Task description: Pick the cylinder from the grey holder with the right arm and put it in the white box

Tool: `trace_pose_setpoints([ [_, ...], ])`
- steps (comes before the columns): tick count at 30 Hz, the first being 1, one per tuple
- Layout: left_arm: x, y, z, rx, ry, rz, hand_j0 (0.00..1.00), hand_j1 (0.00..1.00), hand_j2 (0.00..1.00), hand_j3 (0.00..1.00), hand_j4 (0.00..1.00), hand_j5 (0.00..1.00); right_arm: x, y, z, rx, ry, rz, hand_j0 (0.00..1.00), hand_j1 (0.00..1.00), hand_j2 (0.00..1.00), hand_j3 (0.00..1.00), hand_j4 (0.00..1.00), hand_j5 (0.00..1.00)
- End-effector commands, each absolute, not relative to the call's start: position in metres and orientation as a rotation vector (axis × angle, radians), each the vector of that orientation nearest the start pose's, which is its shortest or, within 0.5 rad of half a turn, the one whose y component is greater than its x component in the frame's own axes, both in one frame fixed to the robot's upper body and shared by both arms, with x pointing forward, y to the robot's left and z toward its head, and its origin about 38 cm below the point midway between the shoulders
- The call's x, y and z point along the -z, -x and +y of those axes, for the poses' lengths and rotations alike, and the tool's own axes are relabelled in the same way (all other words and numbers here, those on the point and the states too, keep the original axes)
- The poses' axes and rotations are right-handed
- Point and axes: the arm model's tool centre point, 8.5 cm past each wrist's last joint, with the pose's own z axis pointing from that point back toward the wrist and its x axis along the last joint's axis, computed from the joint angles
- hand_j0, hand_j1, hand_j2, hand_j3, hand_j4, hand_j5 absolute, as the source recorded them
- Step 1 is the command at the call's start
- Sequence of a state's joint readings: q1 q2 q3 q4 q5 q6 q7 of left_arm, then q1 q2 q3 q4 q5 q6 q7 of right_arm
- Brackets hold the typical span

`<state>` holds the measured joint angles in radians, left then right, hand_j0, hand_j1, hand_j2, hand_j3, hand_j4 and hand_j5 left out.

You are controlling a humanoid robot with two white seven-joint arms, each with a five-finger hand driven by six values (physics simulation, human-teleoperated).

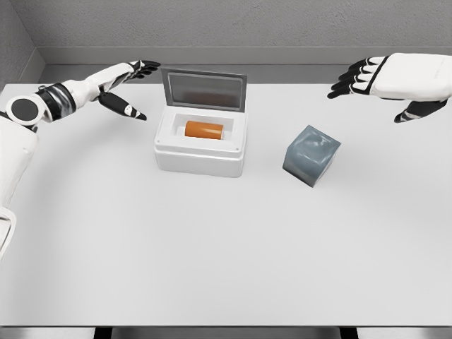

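Tipped grey cube holder (pixel 311 155) sits at three o'clock of lidded white box (pixel 200 157), where smooth, rigid orange cylinder (pixel 204 130), best gripped mid-barrel, is seen; right hand (pixel 385 83) and left hand (pixel 127 88) are spread, empty.

Tabletop (pixel 212 254): box (pixel 200 152) set slightly left of centre, toward 12 o'clock, lid (pixel 203 88) raised at its rear edge. Cylinder (pixel 204 131) lies on its side inside the box. Holder (pixel 311 155) at the box's 3 o'clock, apart from it, tilted. Left hand (pixel 131 81) at the box's 10 o'clock; right hand (pixel 385 81) at the holder's 1 o'clock.
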<state>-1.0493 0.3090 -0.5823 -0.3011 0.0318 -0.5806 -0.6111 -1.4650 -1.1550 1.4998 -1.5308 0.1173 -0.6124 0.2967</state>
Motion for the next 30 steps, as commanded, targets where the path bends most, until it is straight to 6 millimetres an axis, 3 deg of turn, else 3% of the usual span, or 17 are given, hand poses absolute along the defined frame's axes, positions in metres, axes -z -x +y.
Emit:
trace_pose_setpoints([
  [1,-0.178,-0.570,0.299,1.157,-0.021,-1.468,1.00,1.00,1.00,1.00,1.00,1.00,-0.344,-0.429,-0.332,2.983,-0.702,1.854,1.00,1.00,1.00,1.00,1.00,1.00],
  [8,-0.191,-0.569,0.285,1.269,-0.025,-1.497,1.00,1.00,1.00,1.00,1.00,1.00,-0.343,-0.429,-0.332,2.984,-0.700,1.854,1.00,1.00,1.00,1.00,1.00,1.00],
  [20,-0.204,-0.559,0.299,1.317,-0.038,-1.531,1.00,1.00,1.00,1.00,1.00,1.00,-0.338,-0.431,-0.336,3.004,-0.701,1.852,1.00,1.00,1.00,1.00,1.00,1.00],
  [23,-0.205,-0.556,0.296,1.338,-0.032,-1.541,1.00,1.00,1.00,1.00,1.00,1.00,-0.334,-0.435,-0.316,2.983,-0.637,1.850,1.00,1.00,1.00,1.00,1.00,1.00],
  [30,-0.199,-0.551,0.284,1.378,-0.002,-1.536,1.00,1.00,1.00,1.00,1.00,1.00,-0.335,-0.435,-0.316,2.981,-0.637,1.850,1.00,1.00,1.00,1.00,1.00,1.00],
])
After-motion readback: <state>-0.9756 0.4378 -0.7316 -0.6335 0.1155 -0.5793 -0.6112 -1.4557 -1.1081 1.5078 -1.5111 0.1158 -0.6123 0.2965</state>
